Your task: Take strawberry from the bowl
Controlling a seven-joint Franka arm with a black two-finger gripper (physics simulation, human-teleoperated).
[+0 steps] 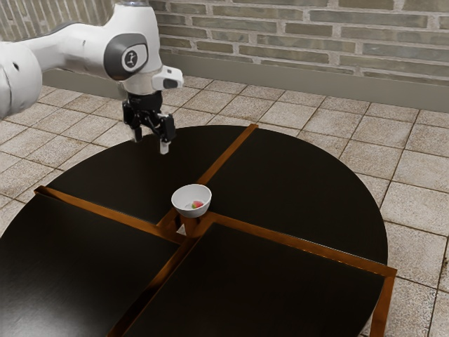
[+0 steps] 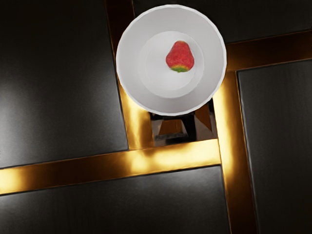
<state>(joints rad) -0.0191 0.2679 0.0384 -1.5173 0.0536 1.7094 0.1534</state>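
Gleaming black tabletop (image 1: 302, 182), brick wall (image 1: 295, 35), tiled floor (image 1: 421, 196).

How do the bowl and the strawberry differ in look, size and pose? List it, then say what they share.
Color: the bowl is plain white; the strawberry is red with a green end.
Size: the bowl is much wider than the strawberry.
Pose: the bowl stands upright; the strawberry lies on its side inside it.
Shared: the claw touches neither.

Strawberry (image 1: 198, 205) in white bowl (image 1: 180, 208) on round table (image 1: 302, 189).
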